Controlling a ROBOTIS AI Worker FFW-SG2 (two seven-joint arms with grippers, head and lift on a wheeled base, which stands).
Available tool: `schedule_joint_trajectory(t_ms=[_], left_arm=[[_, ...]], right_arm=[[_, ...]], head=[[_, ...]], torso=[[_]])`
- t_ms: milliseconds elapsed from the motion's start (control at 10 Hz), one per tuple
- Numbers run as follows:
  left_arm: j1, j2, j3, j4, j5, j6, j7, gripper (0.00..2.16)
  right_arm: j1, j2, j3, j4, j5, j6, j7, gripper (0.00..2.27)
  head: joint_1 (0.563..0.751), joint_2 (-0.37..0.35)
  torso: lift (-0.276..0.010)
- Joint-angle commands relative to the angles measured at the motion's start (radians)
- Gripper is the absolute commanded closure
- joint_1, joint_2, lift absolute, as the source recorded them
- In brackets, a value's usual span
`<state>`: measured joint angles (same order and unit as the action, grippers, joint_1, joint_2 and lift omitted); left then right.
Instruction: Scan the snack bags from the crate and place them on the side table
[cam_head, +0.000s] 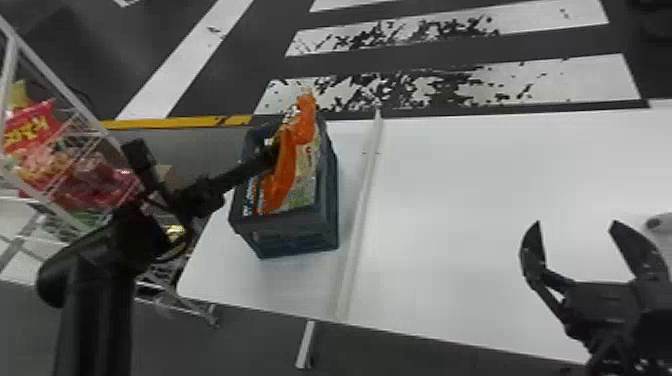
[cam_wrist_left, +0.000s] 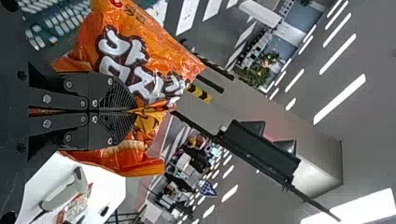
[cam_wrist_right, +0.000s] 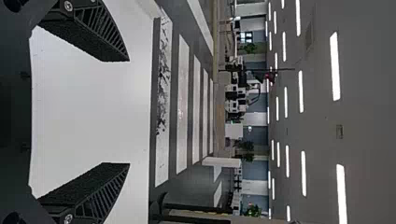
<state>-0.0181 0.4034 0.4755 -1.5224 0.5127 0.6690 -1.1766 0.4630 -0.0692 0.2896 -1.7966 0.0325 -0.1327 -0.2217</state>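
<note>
Bag of shiny orange plastic (cam_head: 286, 172): over the dark plastic crate (cam_head: 300, 237), near the white flat table's (cam_head: 475, 200) far left corner.
Black left gripper (cam_wrist_left: 133, 111): pinches the bag tight.
Black right gripper (cam_head: 576, 222): wide, holding nothing.
Feel: probably light, soft, slippery; snacks could break.
Best hold: flat end seam, gently.

There are two grippers (cam_head: 575, 223), one crate (cam_head: 295, 237), one orange bag (cam_head: 284, 172), one wire basket (cam_head: 10, 55) and one scanner (cam_wrist_left: 63, 192).

Bright ceiling lights (cam_wrist_right: 335, 65), glints on orange bag (cam_wrist_left: 156, 42)
</note>
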Motion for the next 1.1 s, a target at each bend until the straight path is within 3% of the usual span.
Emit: schedule_joint_trajectory(t_ms=[0, 100, 200, 500, 700, 900, 1000], left_arm=[[0.018, -0.060, -0.032, -0.079, -0.002, 0.005, 0.006, 2.14], [0.020, -0.071, -0.081, -0.091, -0.002, 0.005, 0.012, 2.14], [0.020, -0.100, -0.129, -0.093, -0.006, 0.002, 0.011, 2.14], [0.023, -0.170, -0.304, -0.087, -0.100, -0.038, 0.014, 2.14], [0.018, -0.215, -0.406, -0.082, -0.186, -0.075, 0.035, 2.14], [0.010, -0.247, -0.517, -0.048, -0.322, -0.173, 0.092, 2.14], [-0.008, -0.253, -0.568, -0.005, -0.367, -0.237, 0.118, 2.14]], right_arm=[[0.006, 0.000, -0.001, -0.007, 0.003, 0.003, -0.001, 0.08], [0.013, 0.000, -0.001, -0.014, 0.004, 0.003, -0.001, 0.08], [0.016, 0.000, -0.003, -0.020, 0.004, 0.003, -0.002, 0.08], [0.020, 0.000, -0.006, -0.026, 0.004, 0.003, -0.005, 0.08], [0.025, 0.000, -0.007, -0.027, 0.004, 0.000, -0.008, 0.08], [0.031, 0.000, -0.014, -0.035, 0.004, 0.000, -0.011, 0.08], [0.033, 0.000, -0.015, -0.037, 0.003, 0.000, -0.016, 0.08]], head=[[0.695, 0.293], [0.695, 0.279], [0.695, 0.242], [0.695, 0.120], [0.695, 0.052], [0.695, -0.024], [0.695, -0.058]], torso=[[-0.050], [-0.050], [-0.050], [-0.050], [-0.050], [-0.050], [-0.050]])
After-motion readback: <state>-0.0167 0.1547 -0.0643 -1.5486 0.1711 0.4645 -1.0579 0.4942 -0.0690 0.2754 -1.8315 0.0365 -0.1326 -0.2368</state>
